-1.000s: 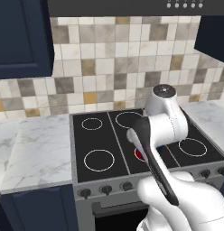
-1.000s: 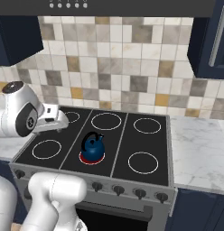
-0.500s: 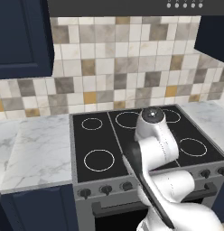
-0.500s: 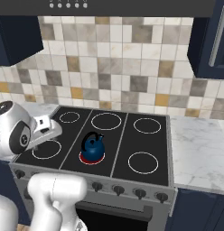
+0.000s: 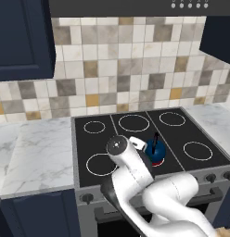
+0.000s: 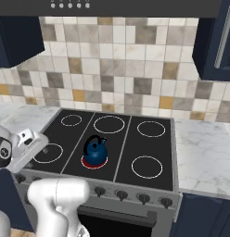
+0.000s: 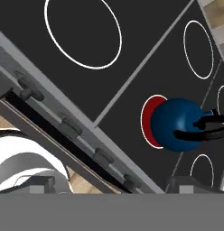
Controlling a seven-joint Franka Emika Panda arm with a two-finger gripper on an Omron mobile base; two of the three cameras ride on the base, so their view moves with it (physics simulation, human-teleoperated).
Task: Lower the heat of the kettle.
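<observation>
The small dark-blue kettle [image 6: 95,149] with a thin black handle stands on a glowing red burner [image 6: 94,162] at the front middle of the black stove top [image 6: 149,148]. It also shows beside my arm's elbow [image 5: 119,146] as the kettle [image 5: 155,151]. My wrist and hand [image 6: 29,141] hang over the stove's front left corner. In the hand view my gripper [image 7: 114,188] is open, its fingertips [image 7: 38,182] far apart with nothing between them, above the row of knobs [image 7: 71,128], and the kettle [image 7: 179,124] lies to the upper right.
More knobs [image 6: 132,196] line the stove's front panel below the kettle. White burner rings [image 6: 146,166] mark the other zones. Marble counters [image 5: 33,148] flank the stove, a tiled wall stands behind, and dark-blue cabinets [image 5: 19,37] hang above.
My arm has swung left and down across the stove front, uncovering the kettle in the left base view. The kettle has not moved.
</observation>
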